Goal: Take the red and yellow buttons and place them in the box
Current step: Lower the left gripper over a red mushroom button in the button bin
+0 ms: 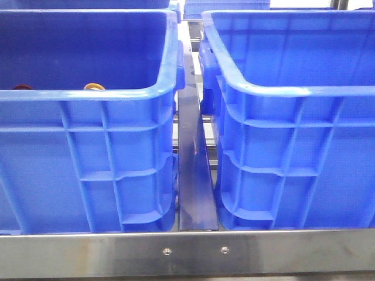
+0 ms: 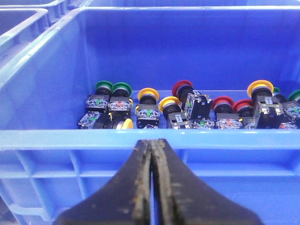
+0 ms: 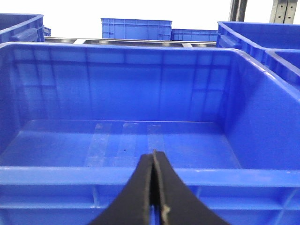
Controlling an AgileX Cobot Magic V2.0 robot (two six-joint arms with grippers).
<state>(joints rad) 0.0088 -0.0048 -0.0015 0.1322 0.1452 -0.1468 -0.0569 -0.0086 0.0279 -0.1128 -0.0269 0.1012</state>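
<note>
A: Where are the buttons sitting?
B: Red button [image 2: 182, 87] and yellow button [image 2: 148, 93] are lying in the left crate [image 2: 56, 136]; the box [image 3: 117, 176] is waiting bare.
A: Grippers?
B: Left gripper [image 2: 152, 145] and right gripper [image 3: 153, 157] are both pinching closed on nothing. No pick begun; the left one needs opening, then reaching in.

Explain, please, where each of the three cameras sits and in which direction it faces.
Front view: low before two blue crates, facing forward over a steel rail; no arm shows.
Left wrist view: on the left arm, looking over the rim of the button crate; the left gripper is shut.
Right wrist view: on the right arm, facing the empty crate; the right gripper is shut.
Shared: the front view shows both crates, left and right.
</note>
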